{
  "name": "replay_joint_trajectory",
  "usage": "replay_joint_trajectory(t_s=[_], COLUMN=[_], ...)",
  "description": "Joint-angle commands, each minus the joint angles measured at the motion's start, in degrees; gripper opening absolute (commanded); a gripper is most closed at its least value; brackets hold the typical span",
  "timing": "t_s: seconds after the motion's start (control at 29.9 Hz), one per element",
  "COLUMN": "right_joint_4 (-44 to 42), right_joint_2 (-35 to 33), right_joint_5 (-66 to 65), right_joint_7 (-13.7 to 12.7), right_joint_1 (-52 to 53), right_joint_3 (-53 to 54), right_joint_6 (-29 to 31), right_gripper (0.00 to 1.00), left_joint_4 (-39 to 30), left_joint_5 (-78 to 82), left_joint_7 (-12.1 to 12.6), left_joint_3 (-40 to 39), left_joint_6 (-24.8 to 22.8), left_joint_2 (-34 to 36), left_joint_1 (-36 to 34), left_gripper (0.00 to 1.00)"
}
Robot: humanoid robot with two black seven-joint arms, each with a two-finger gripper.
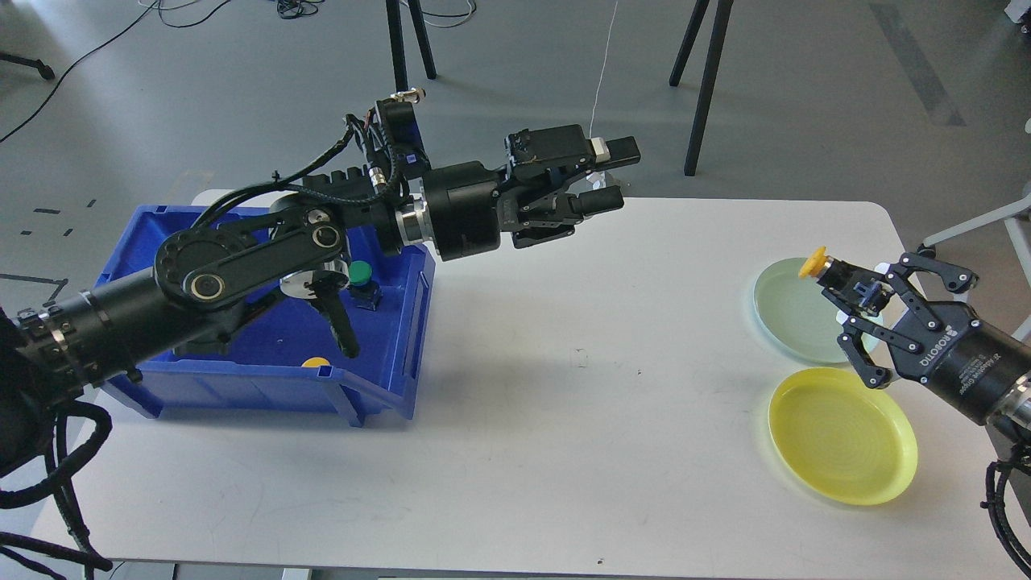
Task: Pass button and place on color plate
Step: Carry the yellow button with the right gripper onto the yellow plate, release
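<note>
Right hand (855, 300) at right of frame, pinching yellow button (813, 263) over pale green plate (785, 310), above yellow plate (842, 435). Left hand (606, 176) upper centre, fingers spread, above bench (564, 387). Blue bin (378, 387) at left.

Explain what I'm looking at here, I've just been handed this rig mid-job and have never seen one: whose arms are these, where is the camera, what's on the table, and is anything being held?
There is one picture, taken from the robot's own head, looking forward and down at a white table. The two black arms are the robot's.

The left end effector hovers over the table, open and empty. The right end effector is shut on a yellow-capped button, held above the pale green plate.

A yellow plate lies just in front of the green one. On the left stands a blue bin holding a green-capped button and another yellow one, mostly hidden by its wall.
</note>
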Motion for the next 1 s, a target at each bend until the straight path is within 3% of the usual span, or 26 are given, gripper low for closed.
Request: replay_joint_trajectory(t_s=[0.0, 0.13, 0.3, 0.5, 0.64, 0.67, 0.77, 0.87, 0.9, 0.97], right_joint_4=[0.02, -0.42, -0.15, -3.05, -4.02, -4.11, -4.64, -4.55, -4.2, -3.59], right_joint_2=[-0.78, 0.1, 1.59, 6.24, 8.53, 9.23, 9.94, 9.94, 9.94, 9.59], right_joint_5=[-1.79, -8.2, -15.32, -20.08, -20.52, -20.52, -20.52, -20.43, -20.43, -20.34], right_joint_7=[0.55, 0.47, 0.12, -0.5, -0.5, -0.5, -0.5, -0.41, -0.41, -0.41], right_joint_1=[-1.08, -1.35, -1.26, -0.82, -0.73, -0.64, -0.64, -0.47, -0.38, -0.21], right_joint_3=[-1.06, -2.64, -5.89, -10.11, -10.11, -10.11, -10.03, -9.85, -9.5, -8.62], right_joint_6=[-13.28, -24.19, -29.47, -33.26, -33.26, -33.26, -33.26, -33.18, -33.09, -32.13], right_gripper=[0.0, 0.0, 0.0, 0.02, 0.24, 0.37, 0.57, 0.9, 0.97, 0.97], left_joint_4=[-0.85, -3.83, -3.93, -2.79, -1.91, -1.82, -1.82, -1.64, -1.38, -0.59], left_joint_5=[-0.02, -0.02, 2.6, 22.54, 25.73, 25.73, 25.73, 25.99, 26.08, 26.26], left_joint_7=[0.0, 0.0, 0.0, 0.0, 0.0, 0.0, 0.0, 0.0, 0.0, 0.0], left_joint_3=[0.0, 0.0, 0.35, 0.18, 0.0, 0.0, 0.0, 0.0, 0.09, 0.27], left_joint_6=[0.15, -0.03, -0.08, -0.08, -0.08, -0.08, -0.08, -0.08, -0.08, -0.08], left_joint_2=[2.24, 12.07, 24.2, 33.27, 33.89, 33.89, 33.89, 33.89, 33.81, 33.8], left_joint_1=[-0.14, -0.58, -0.49, 0.91, 2.67, 2.76, 2.76, 2.76, 2.76, 2.76], left_gripper=[0.76, 0.77, 0.8, 0.81, 0.81, 0.81, 0.81, 0.81, 0.81, 0.81])
